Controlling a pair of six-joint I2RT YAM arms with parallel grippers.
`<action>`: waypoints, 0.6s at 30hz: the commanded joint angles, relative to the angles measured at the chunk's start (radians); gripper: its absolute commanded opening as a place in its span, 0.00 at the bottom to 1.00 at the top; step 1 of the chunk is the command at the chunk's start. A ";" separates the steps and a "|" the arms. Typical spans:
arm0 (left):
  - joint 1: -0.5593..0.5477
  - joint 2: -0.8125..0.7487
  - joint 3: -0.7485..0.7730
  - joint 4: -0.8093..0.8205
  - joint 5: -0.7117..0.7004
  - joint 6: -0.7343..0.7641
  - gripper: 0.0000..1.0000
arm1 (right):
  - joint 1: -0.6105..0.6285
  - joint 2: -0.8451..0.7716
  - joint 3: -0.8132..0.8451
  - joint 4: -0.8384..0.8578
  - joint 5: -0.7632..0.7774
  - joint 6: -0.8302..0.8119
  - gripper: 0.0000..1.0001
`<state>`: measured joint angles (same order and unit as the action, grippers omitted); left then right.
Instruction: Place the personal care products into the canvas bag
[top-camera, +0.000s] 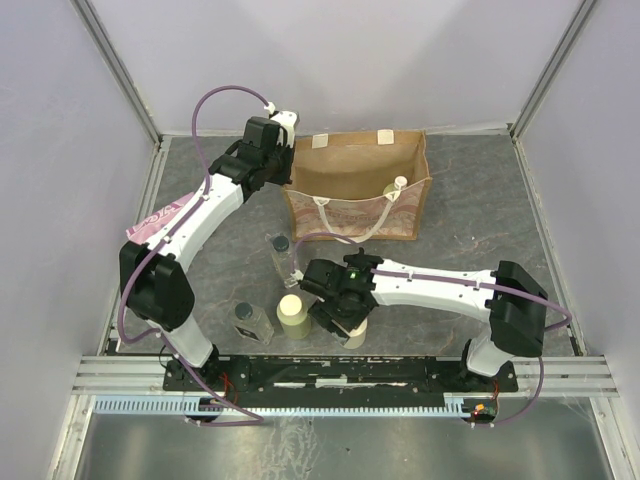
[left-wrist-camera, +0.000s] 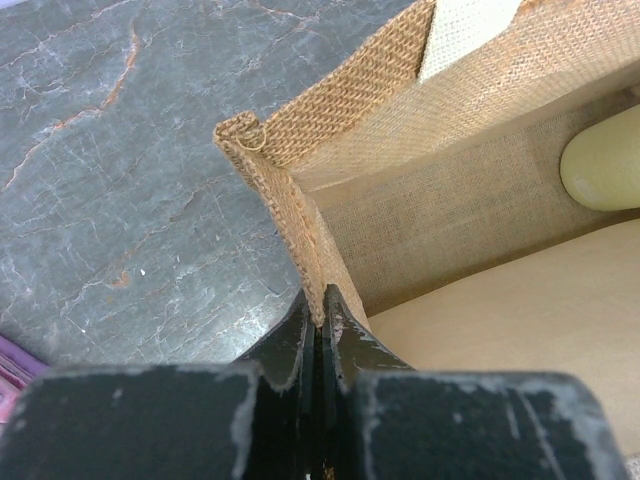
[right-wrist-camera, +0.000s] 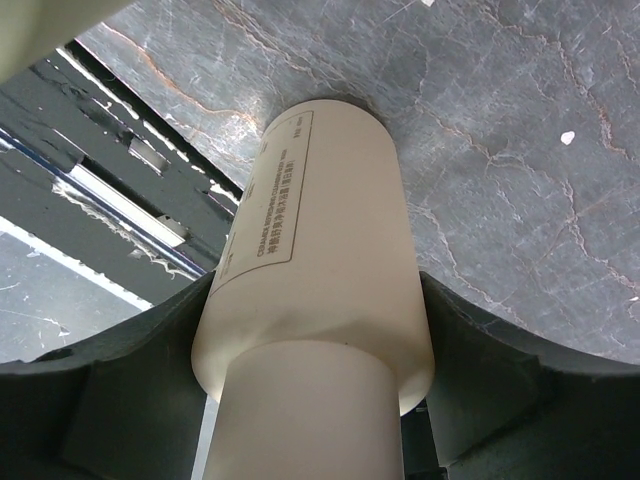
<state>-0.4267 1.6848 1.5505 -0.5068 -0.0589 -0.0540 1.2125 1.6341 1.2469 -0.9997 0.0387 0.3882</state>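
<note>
The brown canvas bag (top-camera: 355, 195) stands open at the back of the table, with my left gripper (top-camera: 288, 180) shut on its left rim. In the left wrist view the gripper (left-wrist-camera: 322, 315) pinches the woven bag edge (left-wrist-camera: 300, 200). A pale yellow pump bottle (top-camera: 396, 190) (left-wrist-camera: 600, 160) is inside the bag. My right gripper (top-camera: 345, 318) (right-wrist-camera: 312, 300) is closed round an upright pale yellow bottle (top-camera: 356, 335) (right-wrist-camera: 320, 200) near the front edge, its fingers (right-wrist-camera: 150, 380) against both sides. Another pale yellow bottle (top-camera: 293, 316) and two clear black-capped bottles (top-camera: 253, 321) (top-camera: 282, 255) stand on the table.
A flat pink packet (top-camera: 155, 222) lies at the left, partly under the left arm. The table's front rail (top-camera: 340, 372) runs close in front of the held bottle. Grey walls close in the sides and back.
</note>
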 joint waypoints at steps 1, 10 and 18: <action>0.006 -0.032 -0.012 -0.015 0.002 0.049 0.03 | 0.018 0.008 0.009 -0.017 0.028 0.011 0.21; 0.005 -0.041 -0.013 -0.012 0.008 0.045 0.03 | 0.014 -0.094 0.176 -0.198 0.202 0.071 0.04; 0.006 -0.053 -0.005 -0.013 0.017 0.048 0.03 | -0.096 -0.113 0.530 -0.389 0.368 0.055 0.00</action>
<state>-0.4267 1.6779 1.5478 -0.5068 -0.0505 -0.0540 1.1854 1.6085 1.5867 -1.2831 0.2642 0.4477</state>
